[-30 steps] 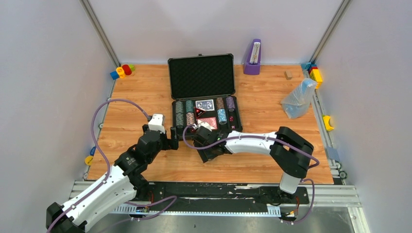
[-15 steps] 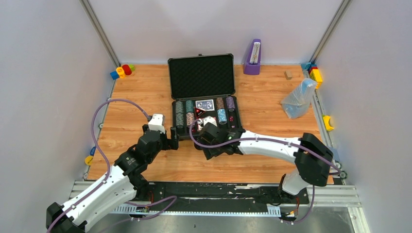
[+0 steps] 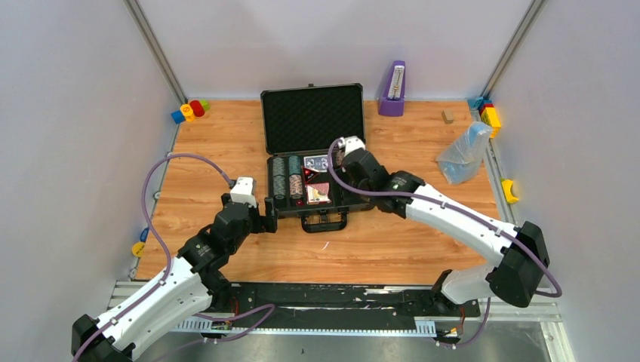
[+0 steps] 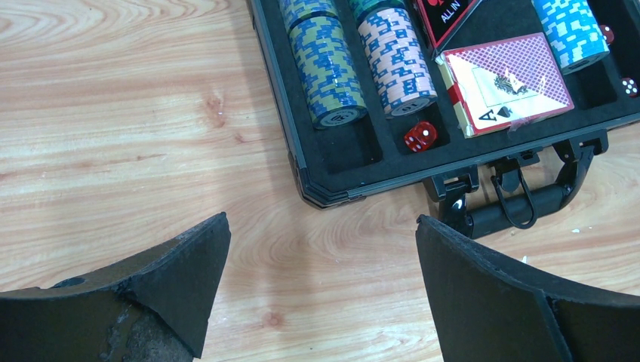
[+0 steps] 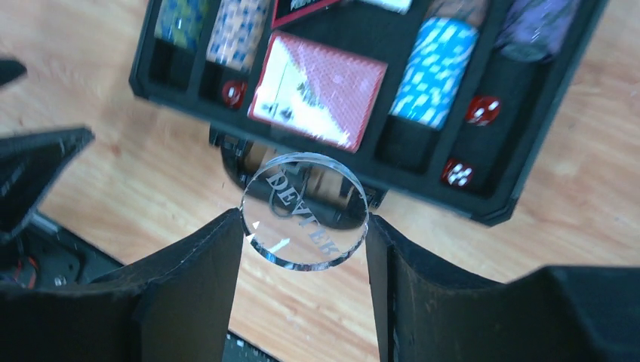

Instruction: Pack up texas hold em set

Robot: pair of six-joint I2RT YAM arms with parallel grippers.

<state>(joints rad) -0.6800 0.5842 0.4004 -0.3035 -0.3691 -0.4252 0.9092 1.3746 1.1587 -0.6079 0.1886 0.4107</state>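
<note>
R gripper (image 5: pixel 304 226) pinches clear round acrylic "DEALER" disc (image 5: pixel 306 200) above open black foam-lined hard case (image 3: pixel 312 119), mid wood table (image 3: pixel 423 249) twd 12 o'clock. L gripper (image 4: pixel 321 234) jaws wide, empty, at case's 7 o'clock corner.

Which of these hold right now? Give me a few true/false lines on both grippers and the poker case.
1. The right gripper is shut on a clear round dealer button. True.
2. The left gripper is clamped on something. False: it is open and empty above the table.
3. The poker case is closed. False: its lid stands open.
4. A red-backed card deck lies in the case. True.
5. The red die lies on the table. False: it sits in a case compartment.
</note>
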